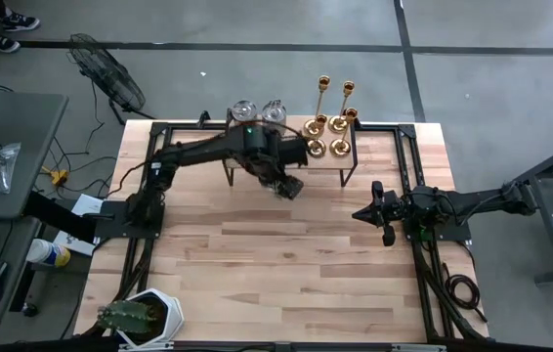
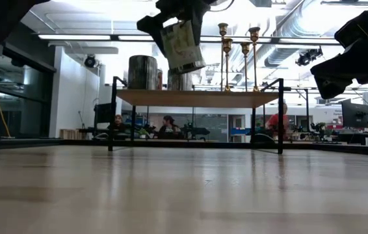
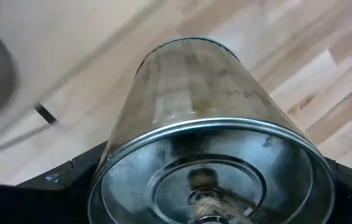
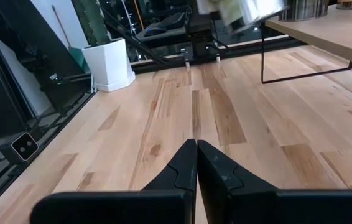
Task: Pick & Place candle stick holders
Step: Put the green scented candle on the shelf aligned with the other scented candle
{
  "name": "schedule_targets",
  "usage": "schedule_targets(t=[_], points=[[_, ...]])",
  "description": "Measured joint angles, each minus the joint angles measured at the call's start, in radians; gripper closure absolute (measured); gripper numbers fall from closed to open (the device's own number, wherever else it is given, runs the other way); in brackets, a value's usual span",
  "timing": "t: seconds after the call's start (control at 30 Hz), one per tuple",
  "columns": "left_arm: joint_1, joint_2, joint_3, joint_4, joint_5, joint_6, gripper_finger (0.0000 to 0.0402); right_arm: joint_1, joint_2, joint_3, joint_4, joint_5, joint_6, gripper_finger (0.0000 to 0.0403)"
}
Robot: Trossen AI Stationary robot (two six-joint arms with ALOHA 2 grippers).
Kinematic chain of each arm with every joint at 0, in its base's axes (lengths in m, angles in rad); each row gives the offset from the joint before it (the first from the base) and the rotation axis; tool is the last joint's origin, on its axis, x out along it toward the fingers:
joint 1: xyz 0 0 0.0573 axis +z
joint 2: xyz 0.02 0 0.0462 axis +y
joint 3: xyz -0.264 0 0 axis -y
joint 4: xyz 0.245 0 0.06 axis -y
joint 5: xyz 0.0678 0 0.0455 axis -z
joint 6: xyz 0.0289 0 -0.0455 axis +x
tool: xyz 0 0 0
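A squat, round silver-grey holder [image 3: 207, 118] hangs in the air with my left gripper [image 1: 283, 184] closed around it, in front of a low wooden shelf [image 2: 197, 98] at the table's far edge. Two more silver holders [image 1: 244, 110] [image 1: 274, 110] stand on the shelf's left part. Several gold candlesticks [image 1: 323, 90] stand by their round bases [image 1: 316, 149] on its right part. At the table's right side, my right gripper [image 4: 196, 163] rests shut and touches nothing. My left gripper pinches the silver holder between its two fingers [image 3: 55, 186], on opposite sides of the round wall [image 3: 111, 163] near the end that faces the wrist. The fingers come from above, pointing steeply down. The holder [image 2: 183, 44] hangs tilted, clear of the table and the shelf.
The shelf stands on thin black legs [image 2: 280, 117] over the table's far part. A white pot with a cactus [image 1: 147, 318] sits at the near left corner. Bare wood [image 1: 286, 264] lies between the arms. People sit in the room behind the table [image 2: 168, 123].
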Motion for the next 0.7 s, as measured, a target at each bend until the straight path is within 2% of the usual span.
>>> schedule_targets(t=[0.43,0.7], points=[[0.115,-0.042,0.000,0.066,-0.066,0.025,0.0050,0.000,0.008,0.000,-0.003,-0.001,0.000,0.0399],[0.169,-0.042,0.000,0.070,-0.118,-0.028,0.0050,0.000,0.008,0.000,-0.003,-0.001,0.000,0.0399]])
